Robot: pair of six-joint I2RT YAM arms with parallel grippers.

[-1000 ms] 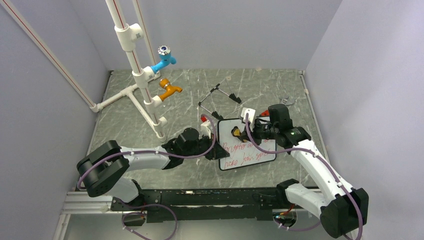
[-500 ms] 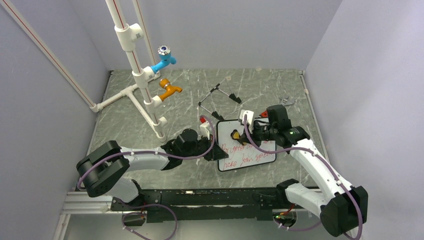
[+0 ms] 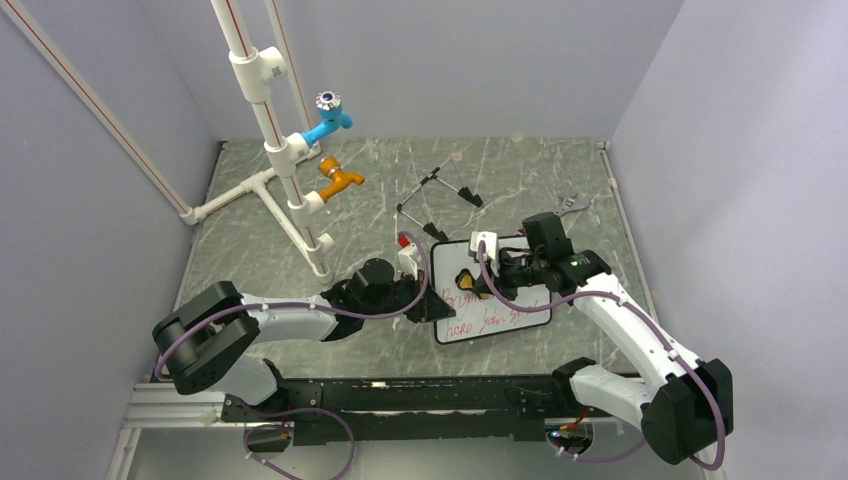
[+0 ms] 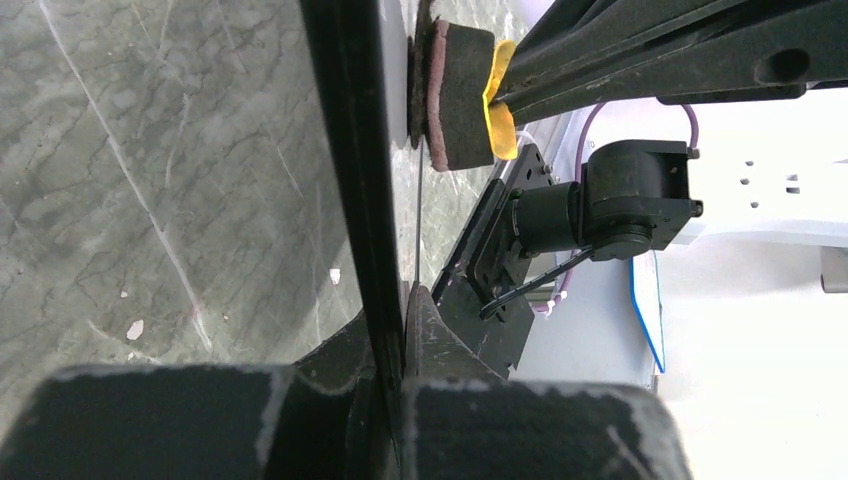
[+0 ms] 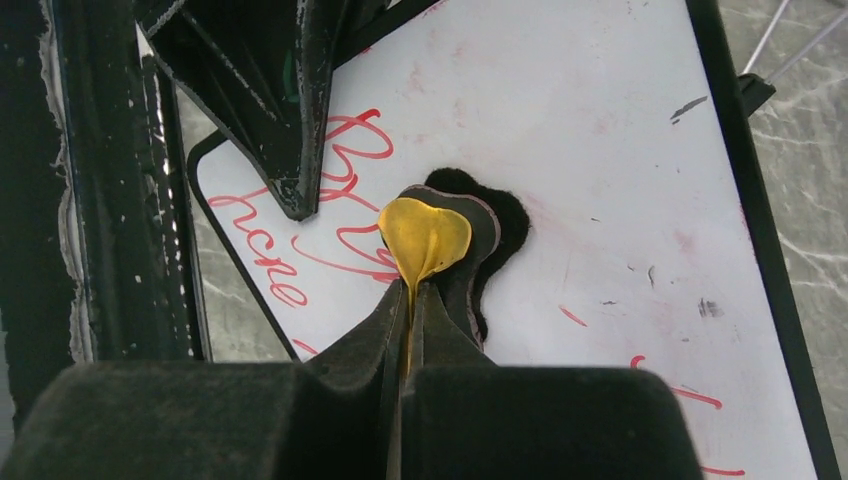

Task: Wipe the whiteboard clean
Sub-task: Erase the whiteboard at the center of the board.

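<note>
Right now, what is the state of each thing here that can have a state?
whiteboard, partly wiped, red writing on the rest
left gripper, shut on the whiteboard's edge
right gripper, shut on the eraser
eraser, pressed against the whiteboard

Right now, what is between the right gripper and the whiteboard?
The eraser: the right gripper pinches its yellow tab, and its dark pad lies on the whiteboard. The right wrist view shows this.
</note>
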